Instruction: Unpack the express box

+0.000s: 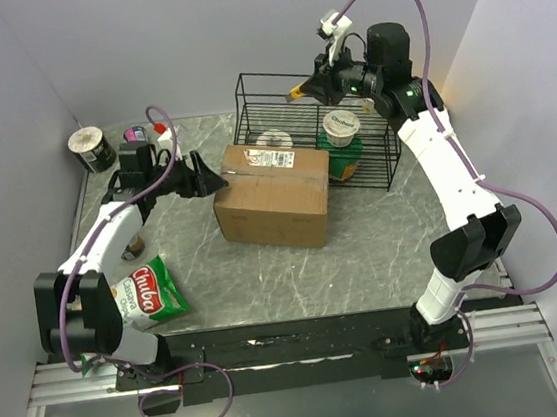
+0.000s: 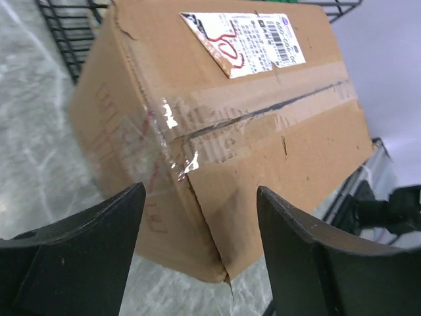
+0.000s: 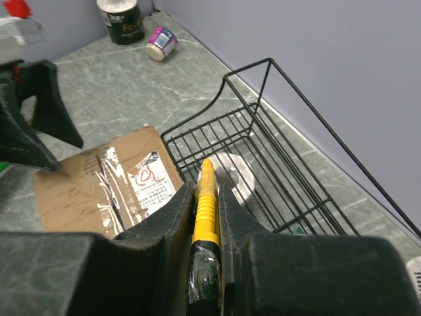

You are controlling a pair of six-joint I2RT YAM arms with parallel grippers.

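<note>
**Left gripper (image 2: 200, 197) spread at the express box (image 1: 272, 194), right one armed**

We hold our left jaws apart at the box's left end, likely to brace it; it sits mid-table, tape across its seam. Our right gripper (image 3: 204, 191) clamps a yellow cutter (image 3: 205, 207) above the wire basket (image 1: 379, 162), which crowds the box's far side.

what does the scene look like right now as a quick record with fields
express box: table centre, flaps closed, tape over the seam, label on top
left gripper: open, fingers either side of the box's corner, not gripping
right gripper: shut on yellow tool, over the wire basket
wire basket: behind the box, cup inside
chips bag: flat on the table by the left arm
</note>
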